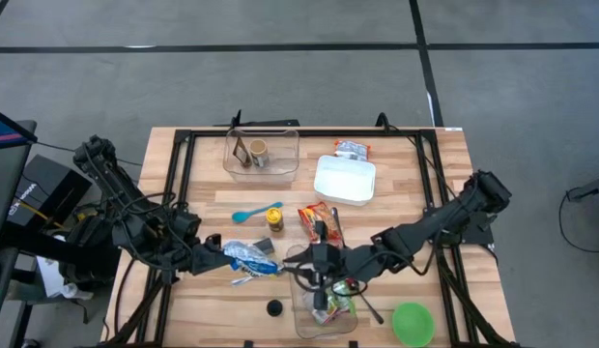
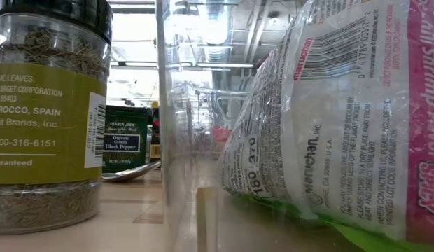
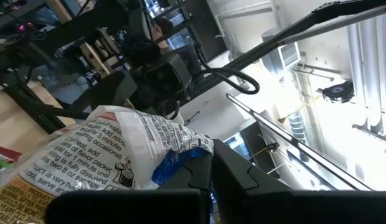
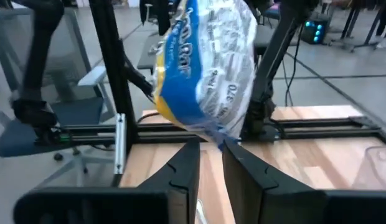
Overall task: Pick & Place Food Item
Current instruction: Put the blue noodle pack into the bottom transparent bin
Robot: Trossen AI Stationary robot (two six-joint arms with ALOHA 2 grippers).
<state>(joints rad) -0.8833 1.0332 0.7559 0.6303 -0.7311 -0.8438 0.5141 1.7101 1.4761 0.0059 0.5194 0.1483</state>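
A blue-and-white noodle packet [image 1: 251, 256] is held above the wooden table [image 1: 396, 203], left of centre near the front. My left gripper [image 1: 222, 255] is shut on it from the left; the left wrist view shows the packet [image 3: 118, 149] ahead of my fingers. My right gripper [image 1: 301, 263] reaches in from the right, above a clear container [image 1: 324, 304]. In the right wrist view its fingers [image 4: 210, 149] stand a narrow gap apart, and the packet's [image 4: 205, 68] lower edge reaches down between their tips. My left gripper pinches the packet's blue end [image 3: 174, 165] between its two fingers, coming about level from the table's left. The packet is lifted clear of the table and sticks out past the fingers toward the right arm. My right gripper has the packet's lower edge [image 4: 219, 138] at its fingertips; I cannot tell whether it touches.
The clear container holds green and pink noodle packets [image 2: 329, 119]. Around it are a green bowl [image 1: 413, 324], a black cap [image 1: 273, 308], a red packet [image 1: 319, 224], a spice jar [image 1: 273, 219], a blue spoon [image 1: 253, 213], a white box [image 1: 345, 179] and a far clear bin [image 1: 261, 153].
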